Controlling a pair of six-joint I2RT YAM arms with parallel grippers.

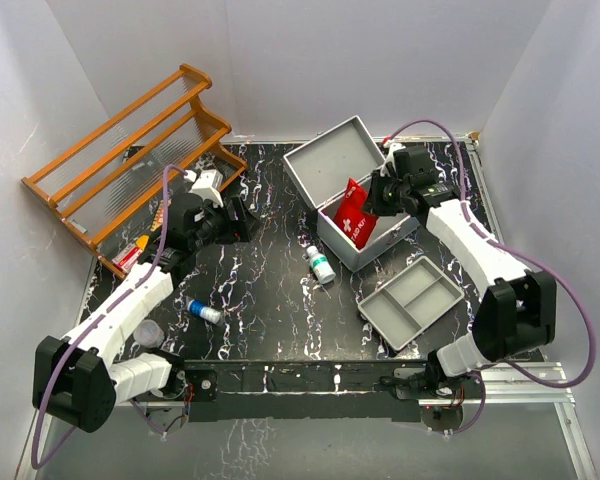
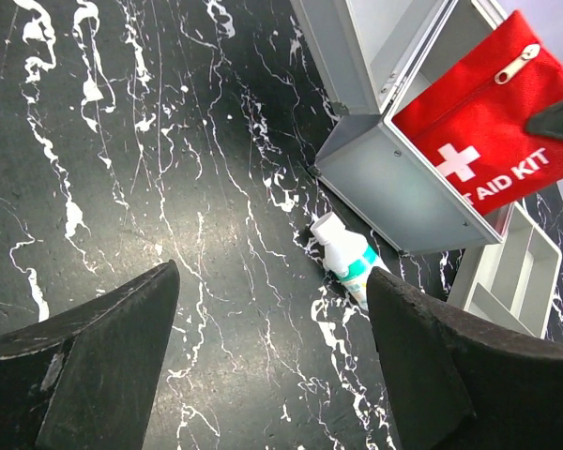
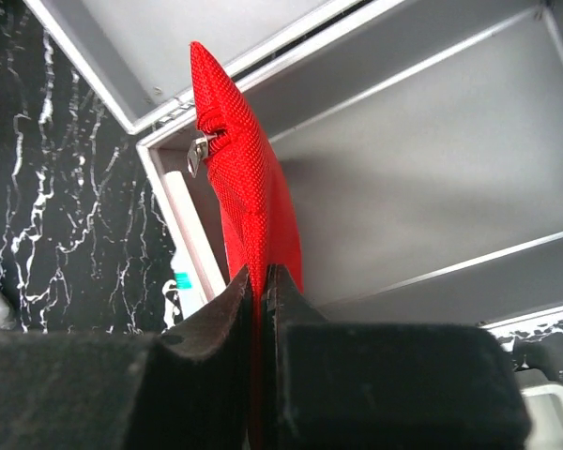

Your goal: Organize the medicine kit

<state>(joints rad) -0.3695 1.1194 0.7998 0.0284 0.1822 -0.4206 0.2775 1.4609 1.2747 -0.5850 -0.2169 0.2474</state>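
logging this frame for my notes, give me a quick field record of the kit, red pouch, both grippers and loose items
medicine kit: lid open
red pouch: upright at the kit's opening
right gripper: shut on red pouch
left gripper: open, holding nothing, above the table
white bottle: lying on the table beside the kit
grey tray: divided, nothing in it, nearer than the kit
wooden rack: far left

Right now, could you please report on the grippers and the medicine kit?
Right gripper shut on red first-aid pouch, at open medicine kit. Left gripper open, empty. White bottle lying beside kit.
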